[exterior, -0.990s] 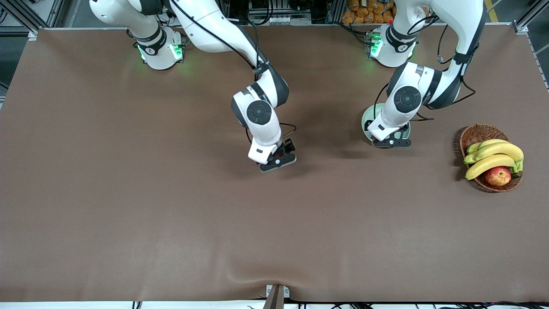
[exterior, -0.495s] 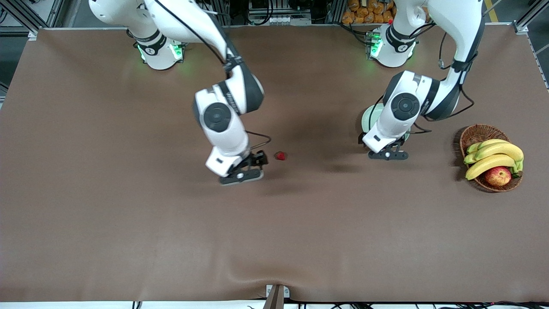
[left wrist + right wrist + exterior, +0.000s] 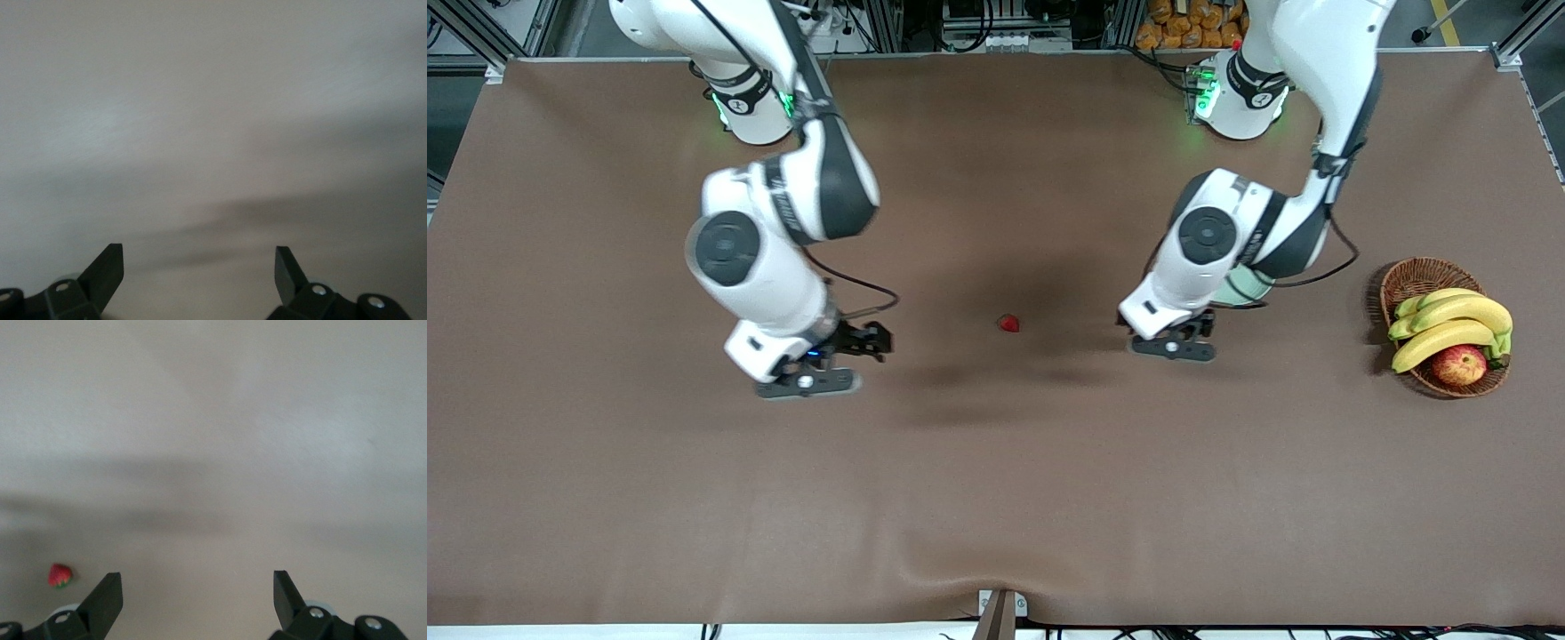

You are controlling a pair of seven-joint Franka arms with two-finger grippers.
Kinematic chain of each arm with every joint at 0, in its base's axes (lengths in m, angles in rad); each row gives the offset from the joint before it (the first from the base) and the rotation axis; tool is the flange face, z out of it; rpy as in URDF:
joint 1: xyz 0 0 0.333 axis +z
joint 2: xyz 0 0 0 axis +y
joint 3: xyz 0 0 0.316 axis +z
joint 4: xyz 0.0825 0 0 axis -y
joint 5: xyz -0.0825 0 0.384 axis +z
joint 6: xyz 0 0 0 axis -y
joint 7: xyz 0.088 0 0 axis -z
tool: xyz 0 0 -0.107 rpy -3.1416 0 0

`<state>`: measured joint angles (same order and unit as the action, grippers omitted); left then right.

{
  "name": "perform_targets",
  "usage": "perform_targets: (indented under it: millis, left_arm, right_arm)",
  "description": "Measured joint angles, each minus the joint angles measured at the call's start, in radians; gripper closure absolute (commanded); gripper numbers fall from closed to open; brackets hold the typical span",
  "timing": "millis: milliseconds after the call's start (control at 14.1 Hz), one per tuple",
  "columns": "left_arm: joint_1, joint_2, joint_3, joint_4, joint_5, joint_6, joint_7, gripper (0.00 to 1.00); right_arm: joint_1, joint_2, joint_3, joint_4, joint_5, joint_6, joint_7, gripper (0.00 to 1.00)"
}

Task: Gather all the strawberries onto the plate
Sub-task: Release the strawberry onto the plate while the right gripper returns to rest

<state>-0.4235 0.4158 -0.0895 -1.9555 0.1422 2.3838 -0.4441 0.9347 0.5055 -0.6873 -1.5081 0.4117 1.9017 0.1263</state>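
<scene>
Brown cloth covers the table, and one small red strawberry lies on it about midway between the two grippers, touched by neither. The right wrist view shows the same berry on bare cloth off to one side of that gripper's fingers. The right gripper hangs over the cloth toward the right arm's end of the table, its jaws spread wide and holding nothing. The left gripper hangs over the cloth on the berry's other flank, toward the left arm's end, jaws likewise parted and empty; its wrist view takes in only plain cloth. The pale mint-green plate sits mostly hidden under the left arm, only a sliver of rim showing, so what it holds cannot be told. A wicker basket with bananas and an apple stands near the left arm's end of the table, well apart from the berry.
</scene>
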Motion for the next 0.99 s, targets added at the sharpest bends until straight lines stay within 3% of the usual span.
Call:
perform_targets:
  millis: [212,354,707,990]
  left_arm:
    - [-0.078,0.079,-0.001,0.105,-0.003,0.0,-0.08,0.0]
    - [-0.112,0.135,-0.002,0.17,-0.014,0.0,-0.102,0.0]
    - [-0.196,0.245,-0.003,0.279,-0.076,0.008,-0.124,0.0]
    - [-0.256,0.269,-0.004,0.298,-0.076,0.042,-0.189,0.0]
  right_arm:
    - [-0.088,-0.067,-0.009,-0.001,-0.072,-0.08,-0.017,0.0]
    - [-0.166,-0.115,0.022,-0.001,-0.15,-0.122,-0.025,0.0]
    - [-0.521,-0.275,0.317,-0.011,-0.297,-0.2,-0.067,0.0]
    - [-0.753,-0.405,0.448,-0.076,-0.305,-0.228,-0.151,0.0]
